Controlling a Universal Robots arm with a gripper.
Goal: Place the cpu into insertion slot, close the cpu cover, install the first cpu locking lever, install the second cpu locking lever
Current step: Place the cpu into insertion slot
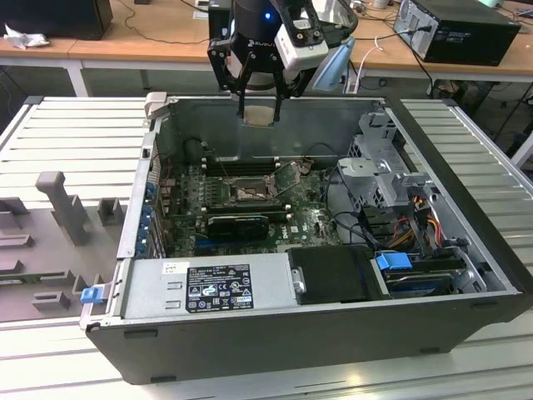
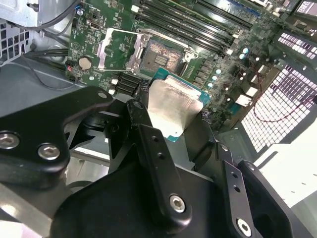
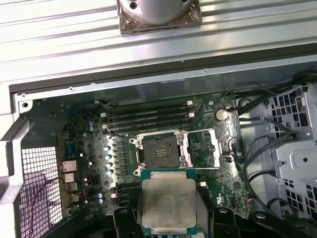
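My gripper (image 1: 260, 107) hangs above the far wall of the open computer case, shut on the cpu (image 1: 260, 115), a flat pale square chip held level. In both wrist views the cpu (image 3: 167, 203) (image 2: 173, 106) sits between the black fingers (image 2: 143, 124), well above the green board. The insertion slot (image 3: 161, 151) (image 2: 158, 59) (image 1: 248, 192) lies bare, its dark contact field showing inside a silvery rim. Beside the slot, the cpu cover (image 3: 203, 148) (image 2: 116, 47) is swung open on its hinge.
Long black memory slots (image 3: 148, 116) run beside the socket. A labelled power supply (image 1: 216, 287) fills the case's near side. A metal drive cage (image 1: 383, 171) with cables (image 1: 416, 221) sits on the exterior view's right. Grey fixtures (image 1: 58, 204) stand on the ribbed table at the left.
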